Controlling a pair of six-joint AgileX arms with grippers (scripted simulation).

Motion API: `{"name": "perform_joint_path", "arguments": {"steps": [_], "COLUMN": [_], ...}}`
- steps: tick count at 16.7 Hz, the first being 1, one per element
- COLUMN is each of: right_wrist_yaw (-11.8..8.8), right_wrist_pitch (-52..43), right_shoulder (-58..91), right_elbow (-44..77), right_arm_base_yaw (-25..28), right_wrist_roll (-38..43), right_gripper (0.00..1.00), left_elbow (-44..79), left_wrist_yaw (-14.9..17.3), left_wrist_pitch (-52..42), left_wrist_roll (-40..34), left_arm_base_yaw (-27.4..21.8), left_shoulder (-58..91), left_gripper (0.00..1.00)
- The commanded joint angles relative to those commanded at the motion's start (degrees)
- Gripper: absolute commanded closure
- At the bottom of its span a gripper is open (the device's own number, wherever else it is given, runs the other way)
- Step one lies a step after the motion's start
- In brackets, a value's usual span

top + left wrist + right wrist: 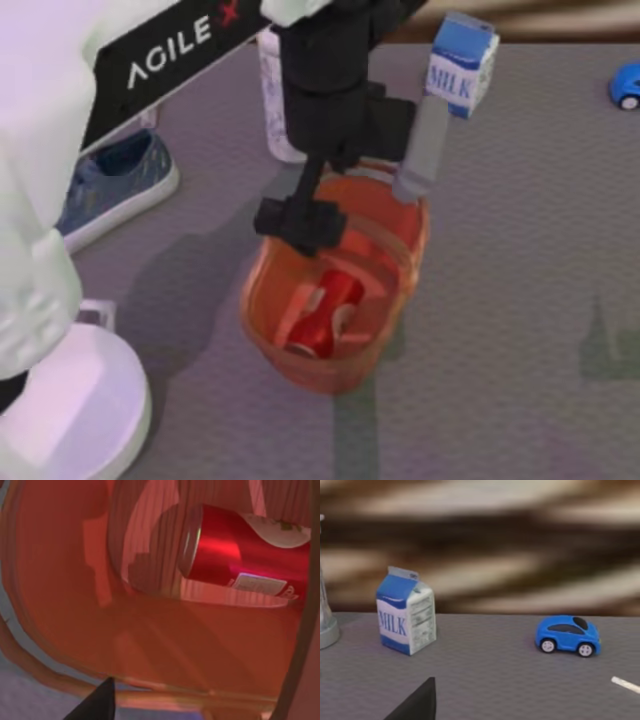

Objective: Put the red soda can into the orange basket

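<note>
The red soda can (325,312) lies on its side on the slatted bottom of the orange basket (258,318), near the middle of the table. My left gripper (355,198) hangs open over the basket's far rim, above the can and apart from it. In the left wrist view the red soda can (240,550) rests inside the orange basket (75,590), and one dark fingertip (104,702) shows well short of it. My right gripper (485,714) is out of the top view; only one fingertip (426,700) shows above bare table, holding nothing.
A blue milk carton (462,65) stands behind the basket on the right. A blue toy car (627,85) sits at the far right edge. A blue shoe (115,185) lies at the left. A pale bottle (272,100) stands behind the basket, under my left arm.
</note>
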Motion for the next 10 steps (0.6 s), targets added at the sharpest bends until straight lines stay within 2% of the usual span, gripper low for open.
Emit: {"name": "perform_joint_path", "arguments": {"steps": [2,10], "right_wrist_yaw": [0.6,0.6], "right_wrist_pitch": [-0.5,-0.5], "right_shoulder": [-1.2,-1.2], "right_elbow": [-0.4,-0.4], "right_arm_base_yaw": [-0.2,-0.2], "right_wrist_roll": [0.0,0.0], "right_gripper": [0.0,0.0], "left_elbow": [1.2,-2.2], "left_wrist_yaw": [0.0,0.0], "left_wrist_pitch": [-0.8,2.0], "left_wrist_roll": [0.6,0.7], "left_arm_base_yaw": [-0.4,-0.3], "left_shoulder": [1.2,0.7], "left_gripper": [0.0,0.0]}}
